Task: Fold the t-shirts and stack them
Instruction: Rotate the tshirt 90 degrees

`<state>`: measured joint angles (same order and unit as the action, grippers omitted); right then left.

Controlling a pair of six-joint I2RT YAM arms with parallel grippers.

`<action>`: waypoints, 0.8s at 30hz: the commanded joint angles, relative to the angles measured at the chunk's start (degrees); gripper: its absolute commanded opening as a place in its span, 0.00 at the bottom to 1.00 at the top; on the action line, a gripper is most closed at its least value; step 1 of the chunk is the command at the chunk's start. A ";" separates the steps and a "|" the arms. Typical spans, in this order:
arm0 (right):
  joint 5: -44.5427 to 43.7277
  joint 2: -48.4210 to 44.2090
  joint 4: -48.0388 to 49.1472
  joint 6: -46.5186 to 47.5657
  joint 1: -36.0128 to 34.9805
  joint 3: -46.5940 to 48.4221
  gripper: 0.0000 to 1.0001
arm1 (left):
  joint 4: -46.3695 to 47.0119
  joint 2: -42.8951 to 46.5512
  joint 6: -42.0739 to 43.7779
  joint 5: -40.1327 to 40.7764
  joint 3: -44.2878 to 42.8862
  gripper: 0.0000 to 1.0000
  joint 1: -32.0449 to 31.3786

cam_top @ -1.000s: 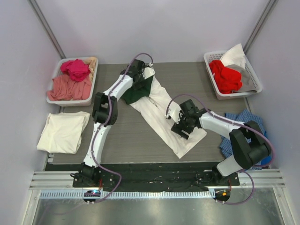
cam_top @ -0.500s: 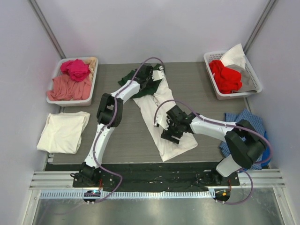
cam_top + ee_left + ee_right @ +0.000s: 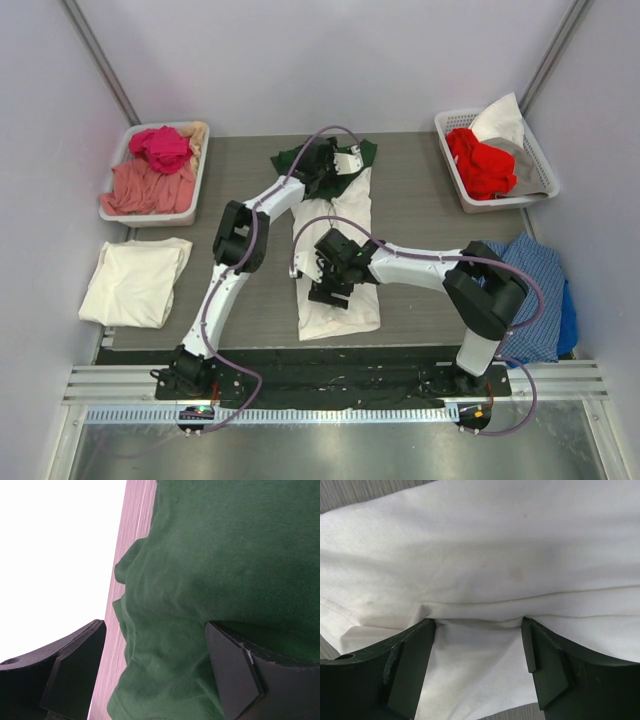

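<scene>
A white t-shirt (image 3: 345, 318), folded into a long strip, lies down the middle of the mat, running near to far. Its far end overlaps a dark green t-shirt (image 3: 294, 160). My left gripper (image 3: 338, 160) rests on that far end. In the left wrist view it (image 3: 155, 630) is open, with rumpled green t-shirt (image 3: 225, 555) between its fingers. My right gripper (image 3: 325, 280) presses on the white strip's near half. It (image 3: 477, 622) is open too, a crease of white t-shirt (image 3: 495, 545) at its fingertips. A folded cream t-shirt (image 3: 135, 280) lies at the left.
A grey bin (image 3: 150, 218) with pink and red garments stands at the back left. A white basket (image 3: 495, 206) holding red and white cloth stands at the back right. A blue checked cloth (image 3: 535, 290) hangs off the mat's right edge, by the right arm.
The white strip has swung from a diagonal to nearly straight. My right gripper slid left with its near end, and my left gripper moved right at the far end, shifting the green t-shirt.
</scene>
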<state>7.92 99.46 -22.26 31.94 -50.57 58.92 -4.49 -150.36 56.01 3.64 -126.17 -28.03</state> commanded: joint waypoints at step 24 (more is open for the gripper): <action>-16.01 -12.88 0.73 -4.79 -3.31 1.20 0.86 | 6.17 20.26 -10.74 8.40 9.79 1.00 -2.38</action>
<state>-5.02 93.95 -20.97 27.59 -53.87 59.59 0.89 -142.52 46.92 9.02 -118.13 -30.26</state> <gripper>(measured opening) 0.843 0.994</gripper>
